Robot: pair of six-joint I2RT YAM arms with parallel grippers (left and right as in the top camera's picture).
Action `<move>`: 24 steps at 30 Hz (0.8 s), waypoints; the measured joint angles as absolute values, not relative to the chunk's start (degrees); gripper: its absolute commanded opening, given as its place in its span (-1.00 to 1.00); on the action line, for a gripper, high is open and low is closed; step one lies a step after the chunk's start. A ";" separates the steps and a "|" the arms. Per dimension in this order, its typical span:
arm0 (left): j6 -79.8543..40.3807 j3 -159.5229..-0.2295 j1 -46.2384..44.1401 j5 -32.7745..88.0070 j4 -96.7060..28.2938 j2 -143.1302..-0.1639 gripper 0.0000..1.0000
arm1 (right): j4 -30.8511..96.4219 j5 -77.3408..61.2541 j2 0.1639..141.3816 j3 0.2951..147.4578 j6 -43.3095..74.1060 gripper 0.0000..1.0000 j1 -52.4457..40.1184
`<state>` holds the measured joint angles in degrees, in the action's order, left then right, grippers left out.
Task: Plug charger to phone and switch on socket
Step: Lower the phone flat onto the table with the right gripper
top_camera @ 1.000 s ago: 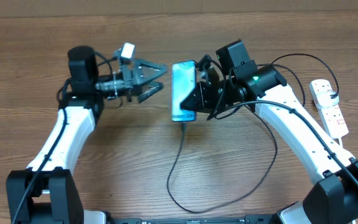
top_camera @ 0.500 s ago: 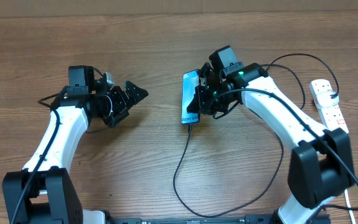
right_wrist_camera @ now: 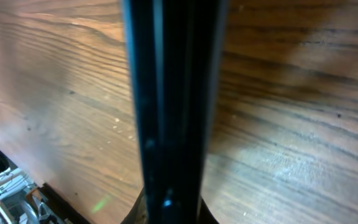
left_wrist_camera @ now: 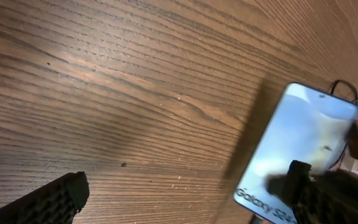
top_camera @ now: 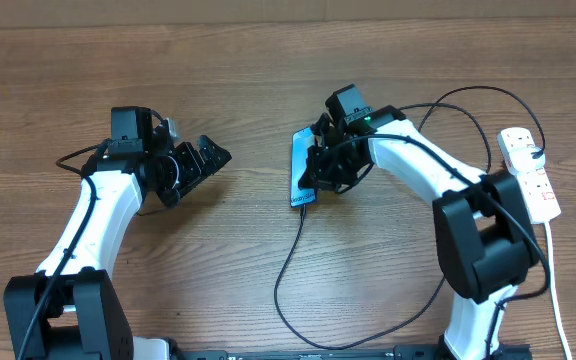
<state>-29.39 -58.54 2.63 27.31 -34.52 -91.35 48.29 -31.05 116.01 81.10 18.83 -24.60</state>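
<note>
The phone [top_camera: 301,170] has a light blue screen and stands tilted on its long edge at the table's middle. My right gripper [top_camera: 320,166] is shut on it from the right. In the right wrist view the phone's dark edge [right_wrist_camera: 166,106] runs upright between the jaws of the right gripper [right_wrist_camera: 169,211]. The charger cable [top_camera: 286,262] runs from the phone's near short edge, loops along the front and rises to the white socket strip [top_camera: 530,178] at the right. My left gripper [top_camera: 206,160] is open and empty, left of the phone. The left wrist view shows the phone [left_wrist_camera: 291,149] with its Galaxy lettering partly behind the right-hand jaw of the left gripper [left_wrist_camera: 185,199].
The socket strip's white cord [top_camera: 558,300] runs down the right edge. The cable's loop [top_camera: 368,335] lies near the table's front edge. Bare wood lies between the left gripper and the phone.
My left gripper has drawn back left from the phone, still open. My right gripper has lowered the phone toward the table.
</note>
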 measured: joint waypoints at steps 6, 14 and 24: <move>-29.39 -58.54 2.63 27.14 -34.50 -91.35 0.99 | 47.99 -31.40 119.02 81.10 18.65 -0.92 -25.04; -29.39 -58.54 2.63 27.11 -34.52 -91.35 0.99 | 45.47 -33.32 119.50 80.27 18.61 -0.87 -27.42; -29.39 -58.54 2.63 27.11 -34.52 -91.35 0.99 | 38.94 -34.57 119.52 77.43 19.53 -0.78 -30.09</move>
<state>-29.39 -58.54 2.63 27.11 -34.52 -91.35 38.94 -34.57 119.52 77.43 19.53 -30.09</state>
